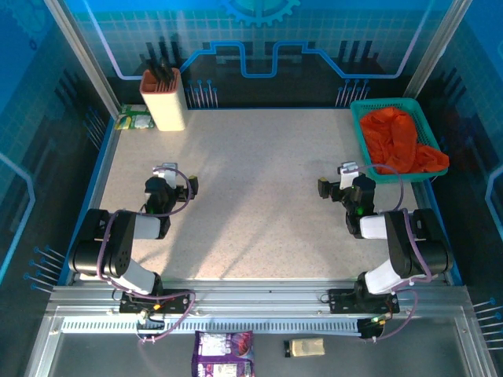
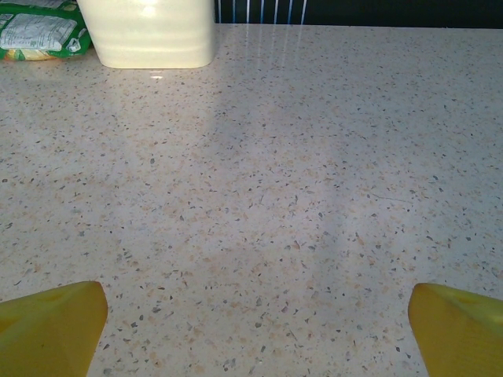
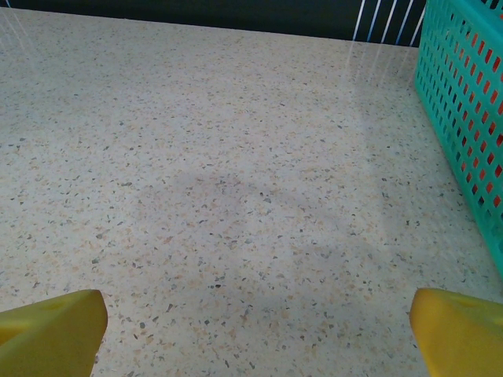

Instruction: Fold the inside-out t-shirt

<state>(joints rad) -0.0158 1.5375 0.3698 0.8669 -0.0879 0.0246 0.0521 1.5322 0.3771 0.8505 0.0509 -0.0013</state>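
The inside-out t-shirt (image 1: 399,140), bright orange-red, lies bunched up inside a teal mesh basket (image 1: 363,132) at the back right of the table, spilling a little over its right rim. My right gripper (image 1: 339,182) hovers open over bare tabletop just front-left of the basket, nothing between its yellow fingertips (image 3: 52,330). In the right wrist view the basket (image 3: 464,102) stands at the right edge, red cloth showing through its holes. My left gripper (image 1: 167,179) is open over the left half of the table, far from the shirt, its yellow fingertips (image 2: 49,326) wide apart.
A cream knife block (image 1: 163,100) with dark handles stands at the back left, a green packet (image 1: 134,119) beside it. The block (image 2: 149,31) and packet (image 2: 35,31) lie ahead of the left gripper. A purple bag (image 1: 224,353) and a small pack (image 1: 306,346) sit below the front rail.
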